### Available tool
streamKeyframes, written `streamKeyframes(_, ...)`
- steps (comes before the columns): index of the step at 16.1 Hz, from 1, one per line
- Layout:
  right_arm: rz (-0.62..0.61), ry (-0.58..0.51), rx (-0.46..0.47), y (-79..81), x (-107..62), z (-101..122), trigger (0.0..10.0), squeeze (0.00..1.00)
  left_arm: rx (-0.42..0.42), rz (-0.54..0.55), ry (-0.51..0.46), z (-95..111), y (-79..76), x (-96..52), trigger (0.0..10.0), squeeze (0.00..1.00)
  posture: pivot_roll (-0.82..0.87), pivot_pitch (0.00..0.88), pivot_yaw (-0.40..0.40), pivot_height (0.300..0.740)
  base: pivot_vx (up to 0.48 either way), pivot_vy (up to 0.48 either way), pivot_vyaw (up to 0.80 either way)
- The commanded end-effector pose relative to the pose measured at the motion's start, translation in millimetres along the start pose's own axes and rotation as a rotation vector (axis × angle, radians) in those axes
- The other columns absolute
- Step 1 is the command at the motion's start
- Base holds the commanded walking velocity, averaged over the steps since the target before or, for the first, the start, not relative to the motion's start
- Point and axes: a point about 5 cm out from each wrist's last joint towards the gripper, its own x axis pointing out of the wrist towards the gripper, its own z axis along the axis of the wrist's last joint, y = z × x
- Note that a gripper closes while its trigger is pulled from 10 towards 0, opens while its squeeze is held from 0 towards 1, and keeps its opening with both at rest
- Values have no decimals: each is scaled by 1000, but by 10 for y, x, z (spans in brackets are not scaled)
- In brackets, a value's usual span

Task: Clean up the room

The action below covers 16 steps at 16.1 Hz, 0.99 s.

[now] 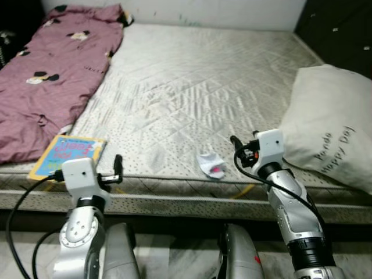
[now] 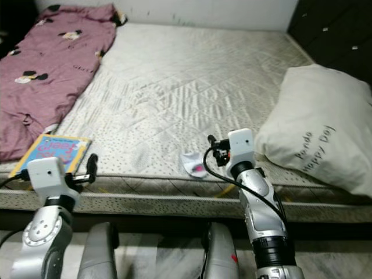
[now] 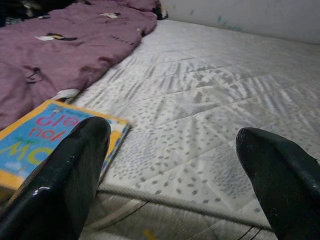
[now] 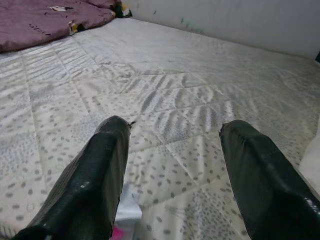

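A small white sock with a pink patch (image 1: 211, 165) lies near the front edge of the bare mattress (image 1: 192, 87). My right gripper (image 1: 243, 144) hovers just right of it, open, with the sock's edge (image 4: 127, 214) showing beside one finger. A colourful children's book (image 1: 67, 155) lies at the mattress's front left corner. My left gripper (image 1: 118, 167) stands open just right of the book (image 3: 45, 135), above the mattress edge. A purple cartoon-print blanket (image 1: 52, 70) is spread along the left side of the bed.
A large cream pillow with lettering (image 1: 332, 125) rests at the right side of the mattress. A dark headboard (image 1: 340, 32) stands behind it. A white wall (image 1: 221, 11) runs along the far edge. Pale floor (image 1: 174, 256) lies below the bed front.
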Motion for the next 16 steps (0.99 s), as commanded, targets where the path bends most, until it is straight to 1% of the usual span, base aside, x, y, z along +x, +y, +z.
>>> streamKeyframes(1,14,-17,-25,19,23,52,10000,0,1,8,3,8,18,-2,10000,0,8,0,-47,527,0,0,0)
streamKeyframes(4,39,-3,-15,31,23,29,10000,0,-2,18,6,6,39,-12,10000,0,11,0,-48,527,0,0,0)
streamKeyframes(5,37,-4,-22,20,16,23,10000,0,-6,32,7,8,59,-26,10000,0,16,0,-50,527,0,0,506)
streamKeyframes(6,57,-1,-6,24,29,14,10000,0,-5,39,3,24,74,-27,10000,0,21,0,-50,517,0,0,0)
streamKeyframes(7,71,5,-28,27,41,13,10000,0,-5,40,1,29,75,-36,10000,0,22,0,-50,517,0,0,0)
streamKeyframes(8,144,25,-87,65,106,21,10000,0,3,43,-5,50,73,-47,10000,0,35,0,-50,517,0,0,0)
streamKeyframes(9,194,37,-116,101,139,20,10000,0,8,43,-4,54,71,-61,10000,0,46,0,-50,517,0,0,0)
streamKeyframes(10,236,58,-147,133,209,6,10000,0,15,42,0,55,70,-101,10000,0,63,0,-49,517,0,0,0)
streamKeyframes(12,246,98,-152,154,330,-19,10000,0,36,40,12,50,90,-206,10000,0,98,0,-55,517,0,0,0)
streamKeyframes(13,247,102,-132,179,387,-3,10000,0,43,46,20,47,116,-262,10000,0,112,0,-56,517,0,0,0)
streamKeyframes(14,259,132,-143,232,474,-10,10000,0,42,63,32,46,157,-323,10000,0,136,6,-59,517,0,0,0)
streamKeyframes(15,260,133,-149,241,485,-8,10000,0,42,63,32,49,162,-335,10000,0,136,6,-59,517,0,0,0)
streamKeyframes(16,310,132,-142,356,560,28,10000,0,49,72,35,67,180,-382,10000,0,158,13,-57,517,0,0,0)
